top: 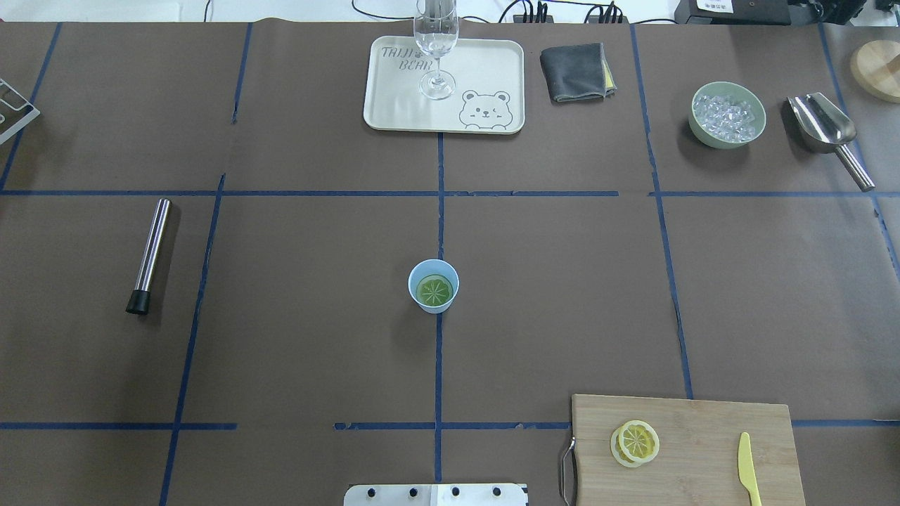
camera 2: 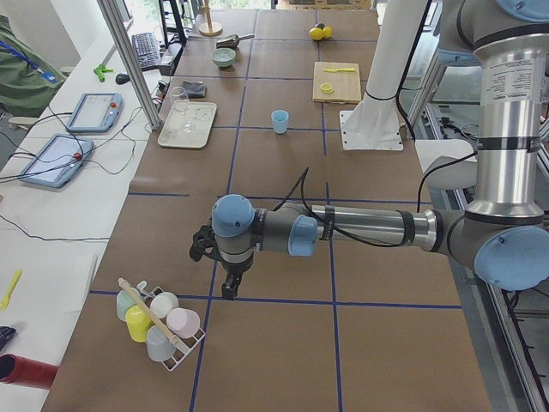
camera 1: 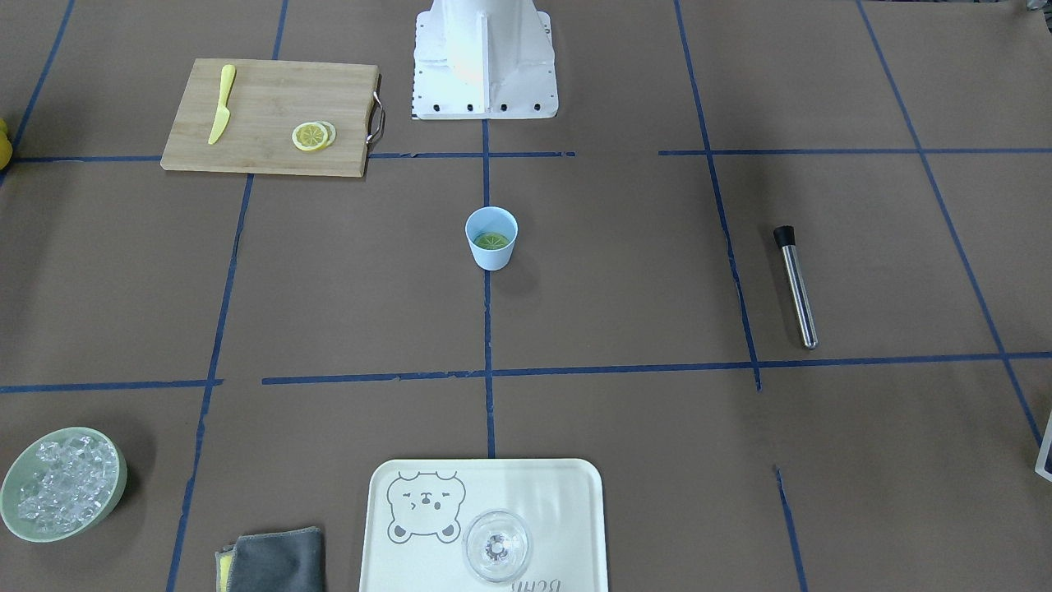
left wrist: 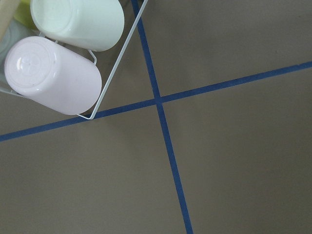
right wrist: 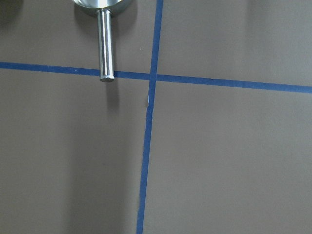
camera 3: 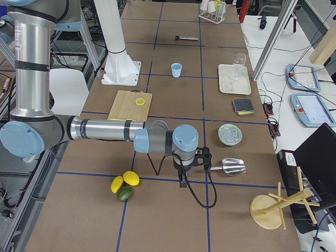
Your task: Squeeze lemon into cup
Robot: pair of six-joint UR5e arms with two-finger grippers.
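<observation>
The pale-blue cup (camera 1: 491, 256) stands upright at the centre of the worktop (camera 1: 625, 271), mouth up. A lime slice (top: 434, 289) lies flat on its bottom, cut face up. Left claw (camera 2: 229, 292) and right claw (camera 3: 182, 181) point down at opposite worktop ends; whether either is apart or together, I cannot tell.

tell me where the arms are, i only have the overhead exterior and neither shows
Observer: The left gripper hangs over the table's left end, beside upturned pastel cups.
Operator: and the right one
Observer: The right gripper hangs at the opposite end, close to the handle of the metal scoop.
Operator: anything else down there
Observer: Three whole fruits, two yellow and one green, lie on the table near that arm.
</observation>
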